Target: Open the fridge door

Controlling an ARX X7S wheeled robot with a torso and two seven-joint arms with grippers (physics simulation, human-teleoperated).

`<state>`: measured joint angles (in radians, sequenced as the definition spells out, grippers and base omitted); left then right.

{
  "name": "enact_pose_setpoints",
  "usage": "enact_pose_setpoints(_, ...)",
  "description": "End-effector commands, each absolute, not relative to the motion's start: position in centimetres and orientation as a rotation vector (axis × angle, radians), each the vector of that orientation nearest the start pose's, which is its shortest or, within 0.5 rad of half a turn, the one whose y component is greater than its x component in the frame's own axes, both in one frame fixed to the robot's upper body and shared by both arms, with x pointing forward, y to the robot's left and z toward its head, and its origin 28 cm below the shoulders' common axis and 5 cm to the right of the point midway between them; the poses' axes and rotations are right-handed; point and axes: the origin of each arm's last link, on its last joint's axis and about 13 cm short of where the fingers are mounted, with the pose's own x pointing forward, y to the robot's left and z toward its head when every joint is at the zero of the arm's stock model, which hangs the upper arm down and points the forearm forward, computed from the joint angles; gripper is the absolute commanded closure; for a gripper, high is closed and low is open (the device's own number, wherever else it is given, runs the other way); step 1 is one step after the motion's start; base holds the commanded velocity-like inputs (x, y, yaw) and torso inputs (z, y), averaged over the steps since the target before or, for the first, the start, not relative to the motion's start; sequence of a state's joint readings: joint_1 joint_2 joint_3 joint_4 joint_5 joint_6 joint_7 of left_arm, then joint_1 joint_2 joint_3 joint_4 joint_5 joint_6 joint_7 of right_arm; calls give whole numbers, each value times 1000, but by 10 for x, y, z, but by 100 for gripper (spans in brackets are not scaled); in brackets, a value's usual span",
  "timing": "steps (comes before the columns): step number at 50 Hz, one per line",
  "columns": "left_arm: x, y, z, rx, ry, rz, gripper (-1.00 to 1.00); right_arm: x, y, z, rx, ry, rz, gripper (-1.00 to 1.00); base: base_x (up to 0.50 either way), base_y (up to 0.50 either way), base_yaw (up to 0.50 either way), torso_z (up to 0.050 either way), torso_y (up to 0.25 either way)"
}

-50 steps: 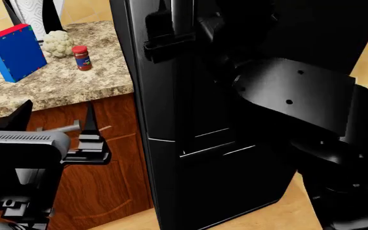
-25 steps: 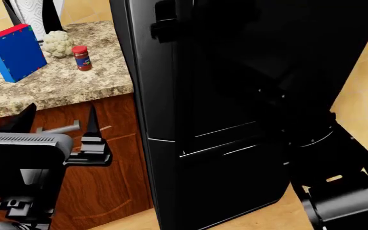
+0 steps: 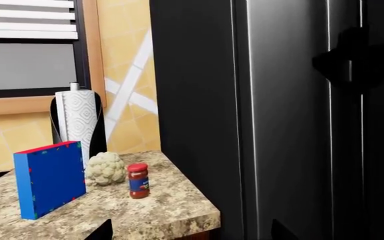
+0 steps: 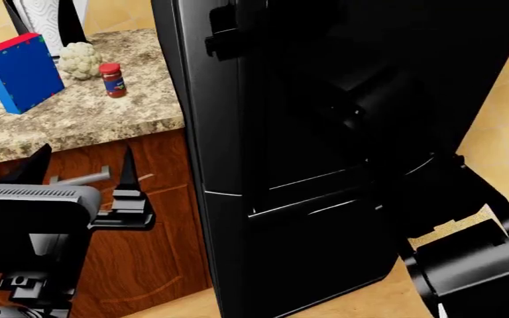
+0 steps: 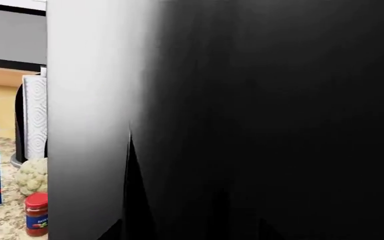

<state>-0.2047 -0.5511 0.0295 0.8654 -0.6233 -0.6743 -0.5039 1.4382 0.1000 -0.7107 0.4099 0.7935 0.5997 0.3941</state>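
No words, brands or numbers can be read anywhere. The small red-lidded jar (image 3: 138,180) on the stone surface (image 3: 172,210) carries a blue label, but its print is too small and blurred to make out. The blue box (image 3: 50,179) with red edges shows only tiny coloured specks, no lettering.

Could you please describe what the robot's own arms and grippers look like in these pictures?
Both arms are glossy black. The left gripper has two thin, pointed black fingers on stepped black mounts, behind a boxy dark body with a ribbed grey top strip. The right arm is built of thick rounded black segments with pale seams. No cables or markings are visible.
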Motion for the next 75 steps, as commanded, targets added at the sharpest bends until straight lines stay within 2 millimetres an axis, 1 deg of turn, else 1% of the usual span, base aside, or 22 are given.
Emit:
enact_pose_setpoints(1, 190, 243, 183, 54, -278, 22, -100, 388, 1, 315, -139, -112, 270, -100, 22, -8, 5, 10, 0)
enact_pose_setpoints(6, 189, 243, 184, 54, -278, 24, -100, 387, 8, 315, -135, -125, 305, -100, 25, -1, 13, 2, 0)
enact_pose_setpoints(15, 190, 244, 184, 54, -276, 23, -100, 397, 3, 313, -111, -101, 298, -100, 30, 3, 23, 2, 0)
enact_pose_setpoints(20, 190, 243, 183, 55, -274, 22, -100, 395, 1, 311, -91, -105, 278, -100, 32, 6, 28, 2, 0)
enact_pose_setpoints(21, 190, 243, 183, 55, -274, 22, -100, 394, 1, 311, -84, -110, 275, 100, 28, 6, 26, 11, 0)
enact_pose_setpoints(31, 190, 243, 182, 56, -273, 20, -100, 381, 3, 314, -107, -145, 247, 100, 21, 9, 23, 0, 0)
enact_pose_setpoints(36, 190, 243, 181, 55, -271, 20, -100, 355, 1, 313, -120, -200, 254, 100, 7, 10, 13, 0, 0)
enact_pose_setpoints(41, 191, 243, 182, 53, -272, 23, -100, 310, -19, 309, -150, -276, 267, 100, -6, 14, 7, 0, 0)
enact_pose_setpoints(44, 190, 243, 183, 53, -275, 22, -100, 291, -28, 304, -162, -287, 266, 100, -7, 14, 8, 0, 0)
enact_pose_setpoints(47, 189, 242, 183, 57, -274, 19, -100, 260, -47, 297, -196, -308, 227, 100, -7, 14, 9, 0, 0)
enact_pose_setpoints(51, 189, 242, 183, 58, -275, 18, -100, 235, -64, 294, -210, -338, 193, 100, -8, 15, 9, -5, 0)
enact_pose_setpoints(54, 189, 242, 184, 62, -275, 19, -100, 211, -80, 292, -224, -385, 157, 100, -8, 15, 8, 0, 0)
enact_pose_setpoints(55, 188, 242, 184, 61, -275, 19, -100, 198, -88, 290, -245, -406, 143, 100, -9, 15, 0, 0, 0)
enact_pose_setpoints(57, 188, 242, 184, 62, -276, 19, -100, 188, -95, 288, -259, -420, 147, 100, -9, 15, 9, -5, 0)
enact_pose_setpoints(58, 188, 242, 183, 63, -274, 19, -100, 175, -105, 285, -283, -446, 128, 100, -9, 15, 0, 0, 0)
enact_pose_setpoints(62, 188, 241, 182, 66, -270, 17, -100, 151, -134, 279, -327, -499, 48, 100, -10, 15, 2, -5, 0)
enact_pose_setpoints(63, 188, 241, 182, 66, -270, 17, -100, 147, -146, 271, -372, -477, 17, 100, -10, 15, 9, 0, 0)
enact_pose_setpoints(65, 188, 241, 183, 67, -273, 16, -100, 132, -163, 267, -388, -501, -40, 100, -10, 15, 0, -5, 0)
enact_pose_setpoints(68, 187, 240, 183, 69, -274, 15, -100, 131, -161, 262, -360, -565, -65, 100, -8, 14, 0, -3, 0)
enact_pose_setpoints(71, 188, 240, 182, 71, -271, 16, -100, 130, -160, 249, -374, -608, -112, 100, -8, 14, 1, -3, 0)
enact_pose_setpoints(74, 187, 240, 182, 71, -271, 13, -100, 123, -160, 228, -385, -651, -163, 100, -8, 14, -3, -4, 4)
enact_pose_setpoints(75, 188, 240, 183, 70, -272, 14, -100, 112, -159, 209, -377, -637, -198, 100, -9, 15, -5, 0, 0)
